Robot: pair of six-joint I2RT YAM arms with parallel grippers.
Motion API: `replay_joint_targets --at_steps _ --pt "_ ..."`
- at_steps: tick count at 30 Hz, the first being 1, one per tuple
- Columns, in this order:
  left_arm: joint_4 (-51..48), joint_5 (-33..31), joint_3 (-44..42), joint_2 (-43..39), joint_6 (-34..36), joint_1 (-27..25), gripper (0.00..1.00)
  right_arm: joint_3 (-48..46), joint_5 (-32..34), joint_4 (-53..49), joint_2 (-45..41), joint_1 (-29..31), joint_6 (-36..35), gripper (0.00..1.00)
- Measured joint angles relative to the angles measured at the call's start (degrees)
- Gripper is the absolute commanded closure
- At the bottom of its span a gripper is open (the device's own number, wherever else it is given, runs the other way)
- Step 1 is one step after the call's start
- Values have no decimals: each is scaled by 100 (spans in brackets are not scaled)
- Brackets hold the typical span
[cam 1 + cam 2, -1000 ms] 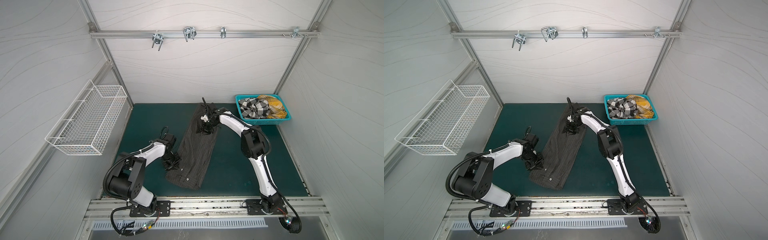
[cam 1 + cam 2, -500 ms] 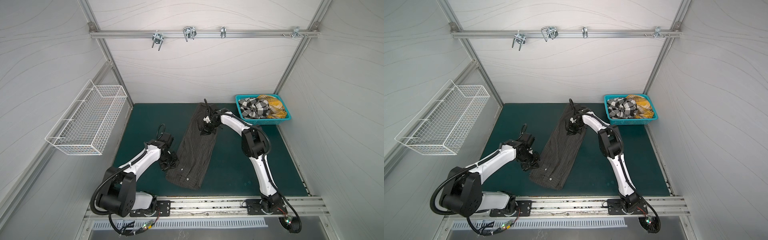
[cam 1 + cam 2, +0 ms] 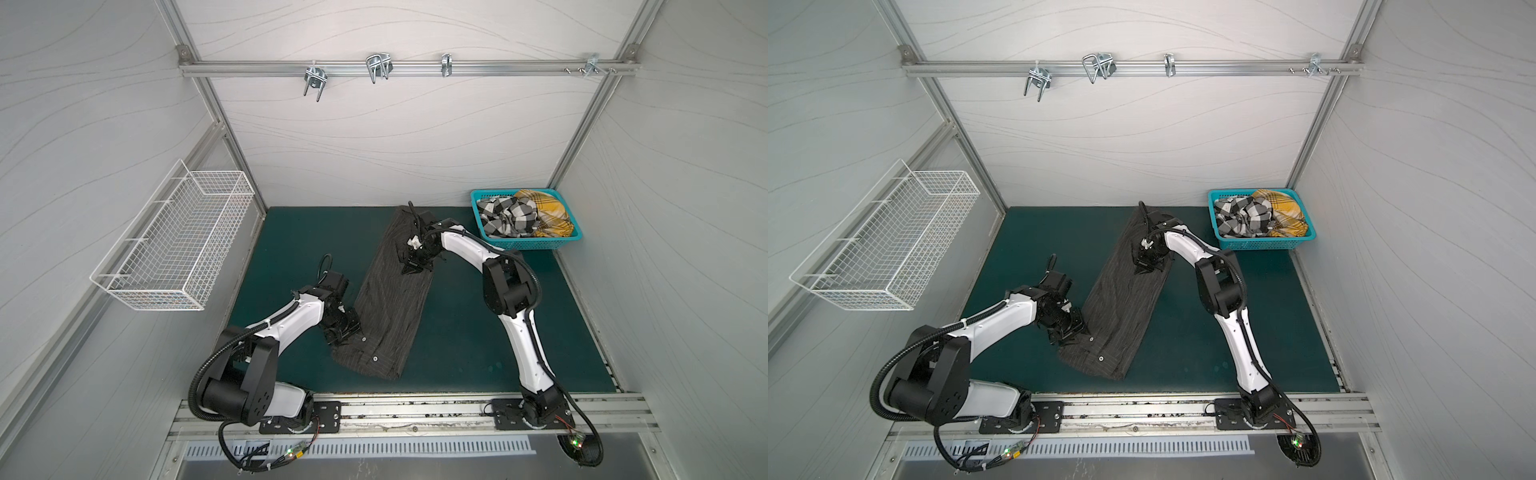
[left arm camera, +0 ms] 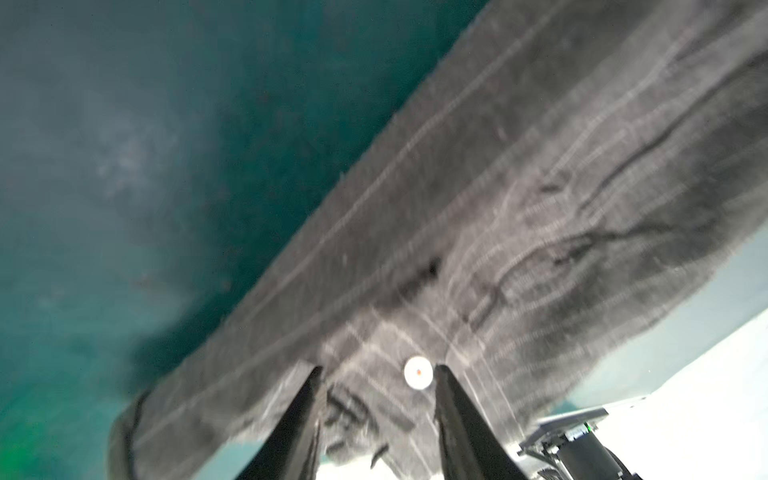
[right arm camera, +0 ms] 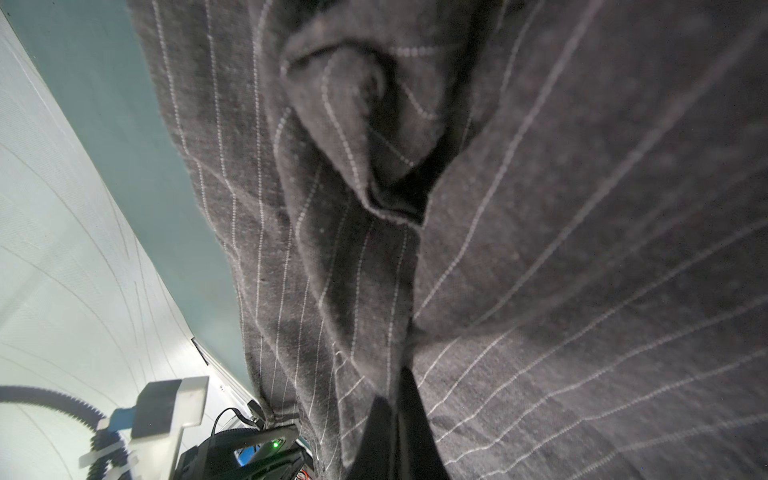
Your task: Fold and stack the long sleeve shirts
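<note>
Three long sleeve shirts are in view. One, the pinstriped shirt [image 3: 390, 303], lies on the green mat [image 3: 457, 332] as a long narrow strip running between the two grippers. The right gripper [image 3: 409, 268] sits on the strip's far end. In its wrist view its two fingers [image 5: 411, 428] are pressed together, pinching a raised ridge of the striped cloth that runs away from their tips. The left gripper [image 3: 338, 334] is at the strip's near corner. There its two fingers [image 4: 307, 399] stand spread, with the cloth's edge lying between them and one white button [image 4: 418, 372] just inside one fingertip. In a top view two white buttons [image 3: 375, 357] show on that near end, just beyond the left fingers.

The other two shirts, the checked shirt [image 3: 507, 218] and the yellow plaid shirt [image 3: 548, 212], lie crumpled side by side in one teal basket [image 3: 536, 244], beyond the right fingers and apart from them. One white wire basket [image 3: 174, 245] hangs on the wall, well apart from the left fingers.
</note>
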Motion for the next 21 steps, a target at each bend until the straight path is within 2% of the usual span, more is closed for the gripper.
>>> replay_joint_targets --at_steps 6,12,19,21 --pt "46 -52 70 323 -7 7 59 22 -7 -26 0 -4 0 100" --pt "-44 -164 105 372 -9 0 73 35 -11 -31 7 -26 13 100" --pt "-219 -334 275 584 -13 -55 100 35 -28 -31 7 -33 48 100" --pt "-262 -378 330 625 33 -92 100 35 -44 -28 7 -37 52 100"
